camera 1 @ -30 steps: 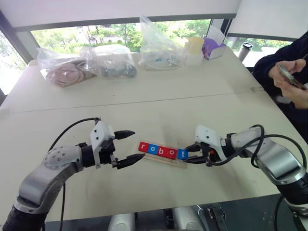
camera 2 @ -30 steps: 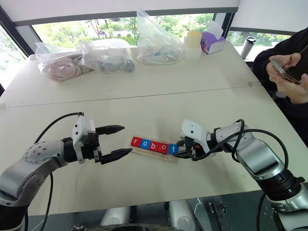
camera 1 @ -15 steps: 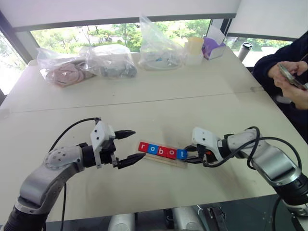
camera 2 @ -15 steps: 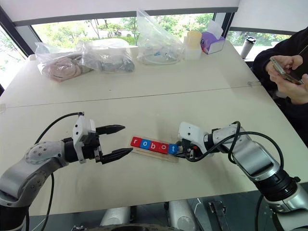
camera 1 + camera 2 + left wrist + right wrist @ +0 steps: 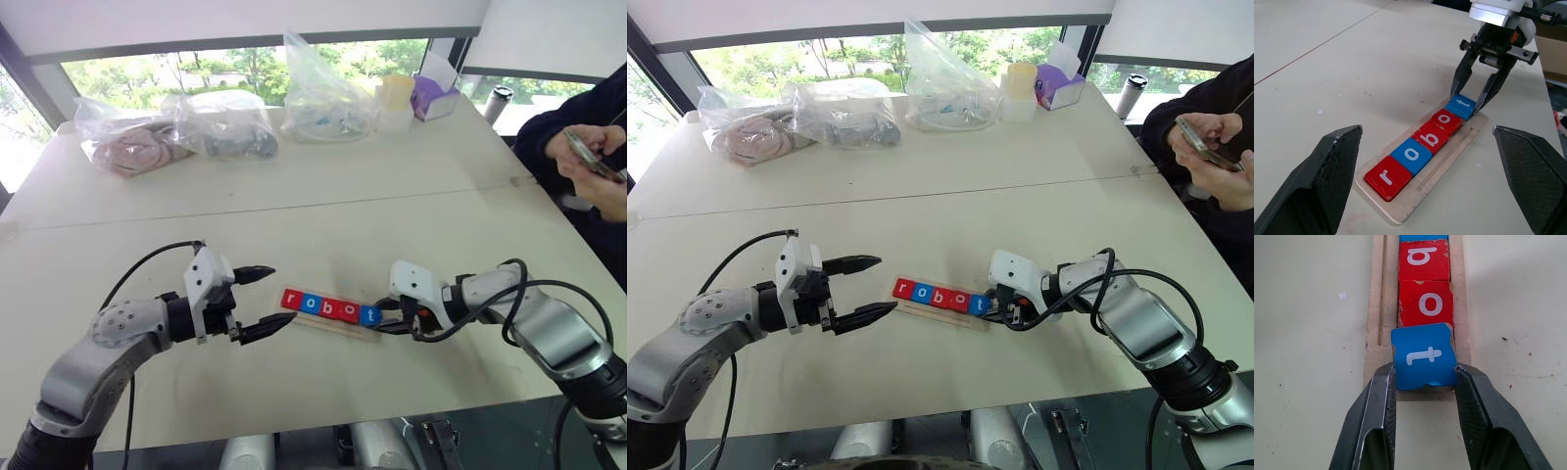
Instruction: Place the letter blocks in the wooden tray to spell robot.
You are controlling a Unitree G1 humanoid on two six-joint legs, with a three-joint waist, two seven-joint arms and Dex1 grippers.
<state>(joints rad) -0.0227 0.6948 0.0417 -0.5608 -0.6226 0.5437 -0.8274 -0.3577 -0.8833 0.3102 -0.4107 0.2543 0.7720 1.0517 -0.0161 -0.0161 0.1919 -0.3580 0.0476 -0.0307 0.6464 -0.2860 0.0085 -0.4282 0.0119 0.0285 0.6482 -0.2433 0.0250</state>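
Observation:
Five letter blocks lie in a row in the wooden tray [image 5: 1442, 169] and read r [image 5: 1386, 177], o [image 5: 1411, 156], b [image 5: 1430, 138], o [image 5: 1446, 120], t [image 5: 1463, 105]. The blue t block [image 5: 1424, 355] sits slightly askew at the tray's right end. My right gripper [image 5: 385, 315] is shut on the t block, one finger on each side. My left gripper [image 5: 283, 293] hovers open just left of the red r block [image 5: 291, 299], holding nothing.
Clear plastic bags [image 5: 225, 122] of items, a pale cup [image 5: 396, 103] and a purple tissue box [image 5: 436, 96] line the table's far side. A person holding a phone [image 5: 588, 152] sits at the right edge. A dark tumbler [image 5: 498, 103] stands at the far right.

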